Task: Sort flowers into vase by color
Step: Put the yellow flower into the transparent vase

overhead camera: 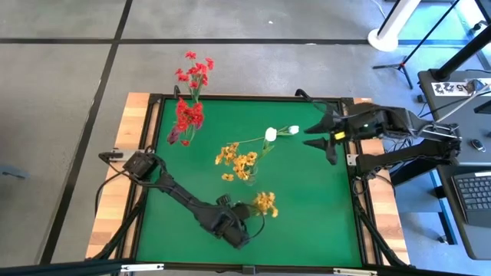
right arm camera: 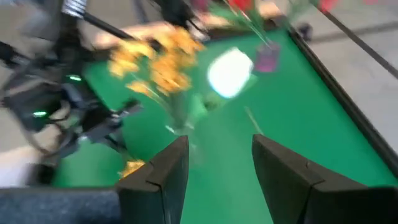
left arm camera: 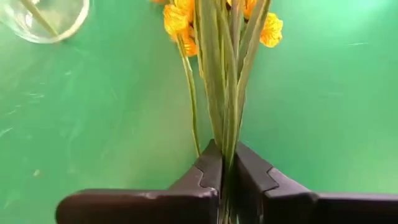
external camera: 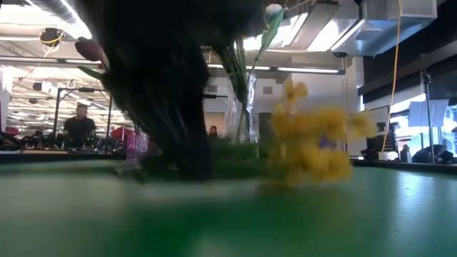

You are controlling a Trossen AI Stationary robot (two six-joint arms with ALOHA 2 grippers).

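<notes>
Left gripper (left arm camera: pixel 227 163) clamped on yellow flowers' (overhead camera: pixel 265 203) stems, w/ the glass vase (left arm camera: pixel 43 18) nearby. Right gripper (right arm camera: pixel 217 165) hangs w/ fingers apart near white bloom (overhead camera: pixel 271 134) (red flowers (overhead camera: pixel 189 115) well apart).

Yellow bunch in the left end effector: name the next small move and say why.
Probably lift it toward the middle vase. The left end effector is shut on the yellow bunch low over the mat, and that vase already holds yellow flowers.

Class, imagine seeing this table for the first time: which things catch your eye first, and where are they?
The red flowers at the mat's far left corner stand out most. Near the front edge, the left gripper has its jaws shut on a yellow flower bunch. The right gripper hovers open beside the white flowers.
</notes>
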